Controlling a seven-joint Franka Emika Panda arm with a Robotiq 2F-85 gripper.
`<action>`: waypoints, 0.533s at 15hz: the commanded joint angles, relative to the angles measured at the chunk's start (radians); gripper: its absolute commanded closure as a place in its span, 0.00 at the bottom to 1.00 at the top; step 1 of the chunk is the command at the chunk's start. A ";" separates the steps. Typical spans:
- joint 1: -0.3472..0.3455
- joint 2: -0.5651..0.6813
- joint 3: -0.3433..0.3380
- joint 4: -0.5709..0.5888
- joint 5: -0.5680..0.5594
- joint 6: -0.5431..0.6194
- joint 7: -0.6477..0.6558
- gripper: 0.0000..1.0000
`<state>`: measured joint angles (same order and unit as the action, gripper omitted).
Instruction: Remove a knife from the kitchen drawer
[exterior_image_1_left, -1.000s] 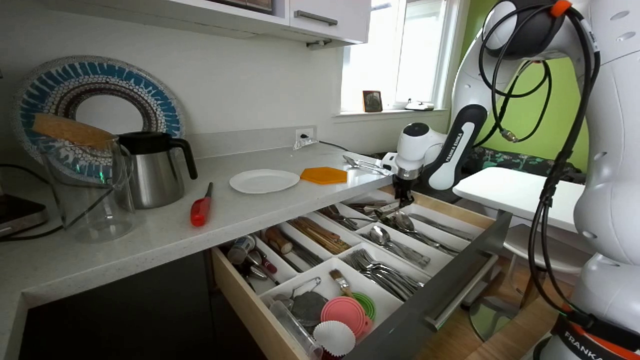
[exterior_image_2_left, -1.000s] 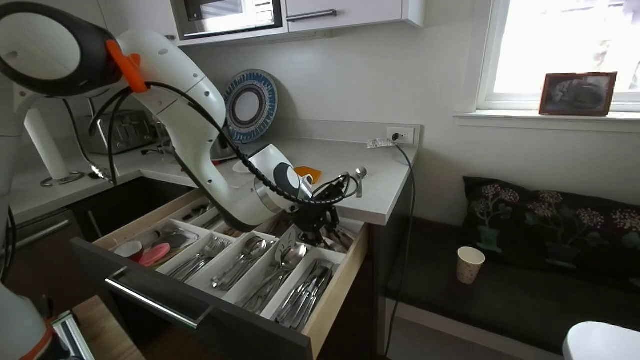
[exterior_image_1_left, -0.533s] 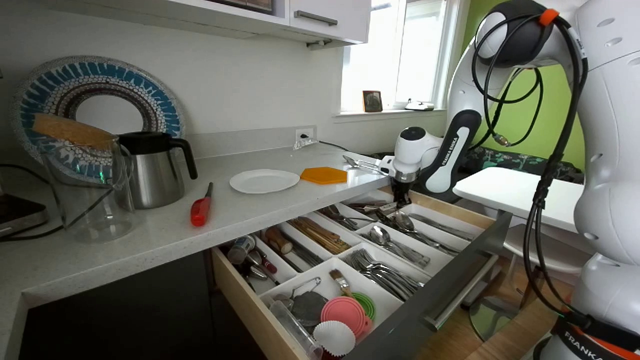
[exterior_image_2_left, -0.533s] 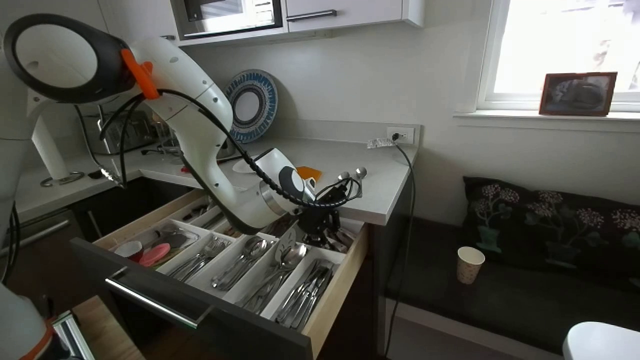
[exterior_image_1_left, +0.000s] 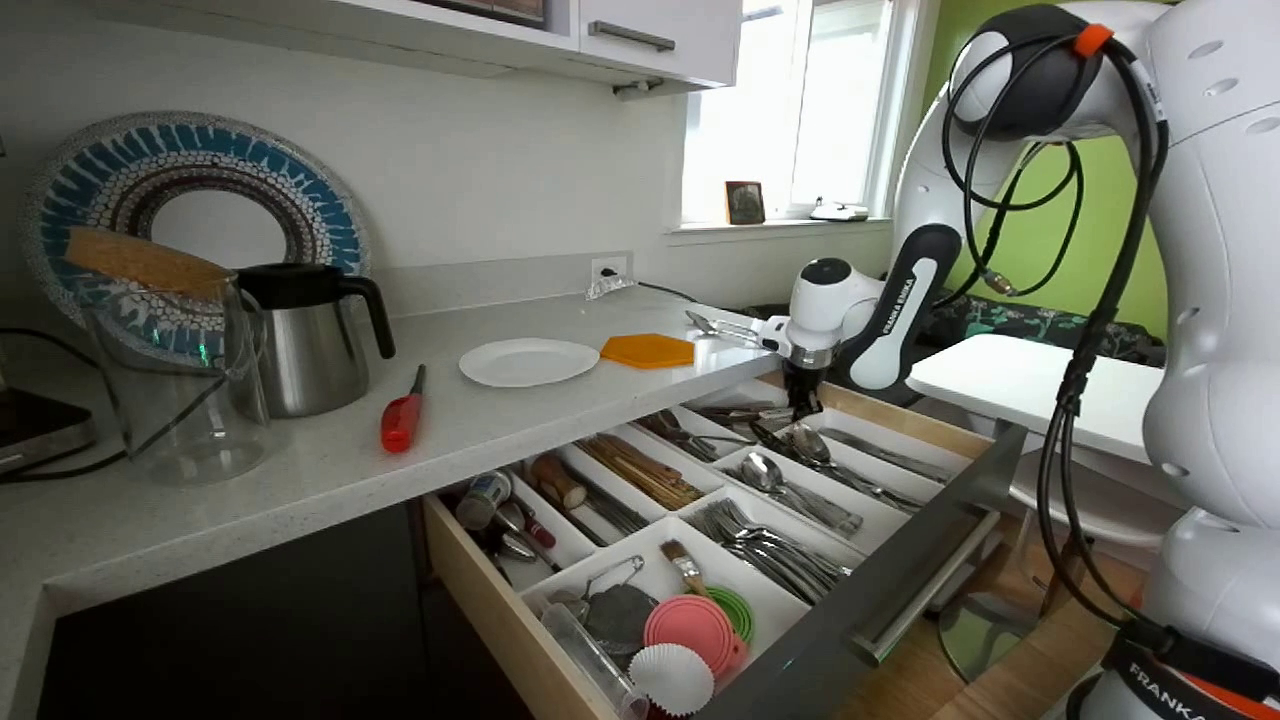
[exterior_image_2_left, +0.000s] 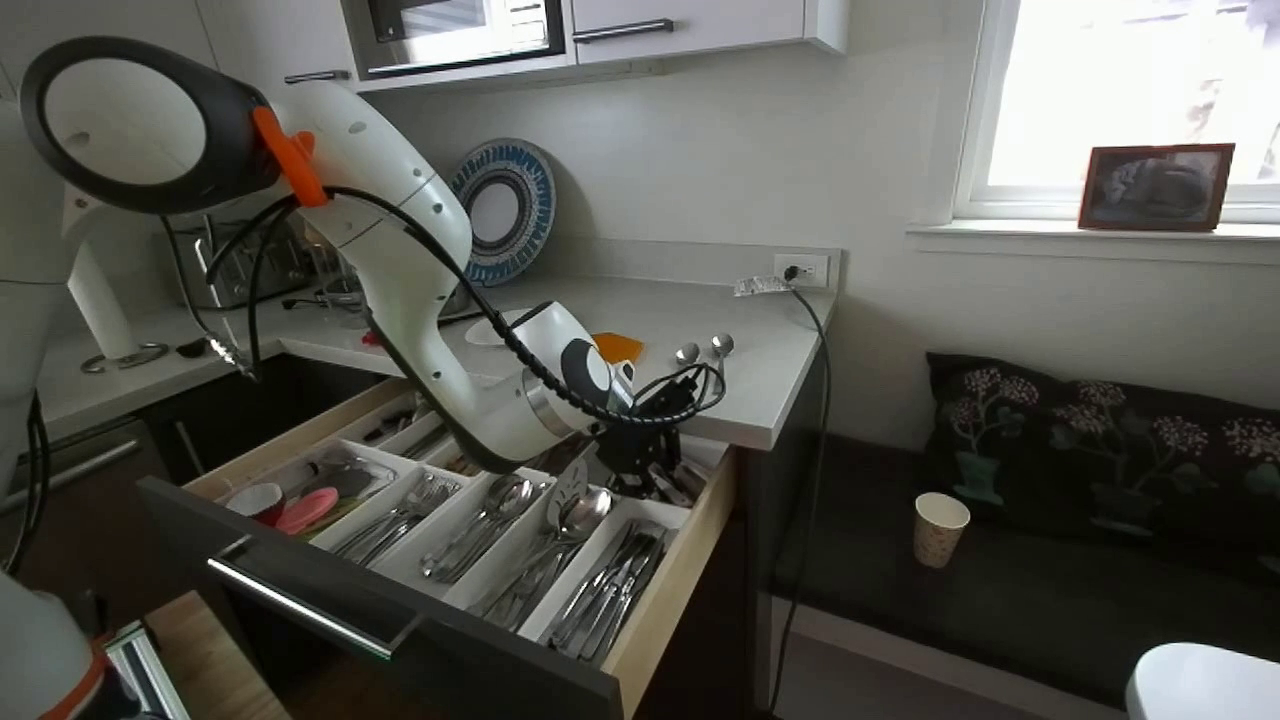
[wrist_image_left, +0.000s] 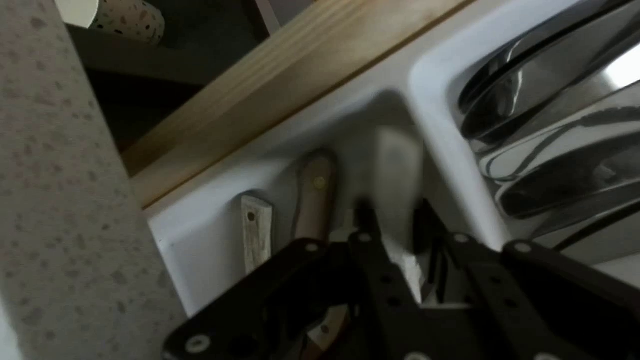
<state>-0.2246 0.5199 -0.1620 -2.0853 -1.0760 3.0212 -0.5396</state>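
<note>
The hand points down into the kitchen drawer and clasps a pale handle, blurred in the wrist view; what the handle belongs to is mostly hidden behind the hand. Just beside it, in the same compartment of the white cutlery tray, lie a brown handle with a brassy rivet and a greyish wooden handle. Across a divider is silvery cutlery. Further along the tray come spoons, forks, a brush and a round pink piece. The drawer juts out from under the worktop, its dark grey front panel well apart from the hand, and the white robot arm spans above it. On the worktop, an orange mat lies just beside a white plate; a red tool and a steel jug are farther off. Past the worktop's end, a patterned cup stands on a dark bench.
</note>
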 joint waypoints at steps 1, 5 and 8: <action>-0.044 -0.047 0.044 -0.052 0.068 -0.035 -0.055 0.94; -0.088 -0.081 0.090 -0.081 0.140 -0.037 -0.106 0.94; -0.126 -0.119 0.134 -0.113 0.202 -0.068 -0.156 0.94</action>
<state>-0.2988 0.4669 -0.0866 -2.1348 -0.9413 3.0031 -0.6217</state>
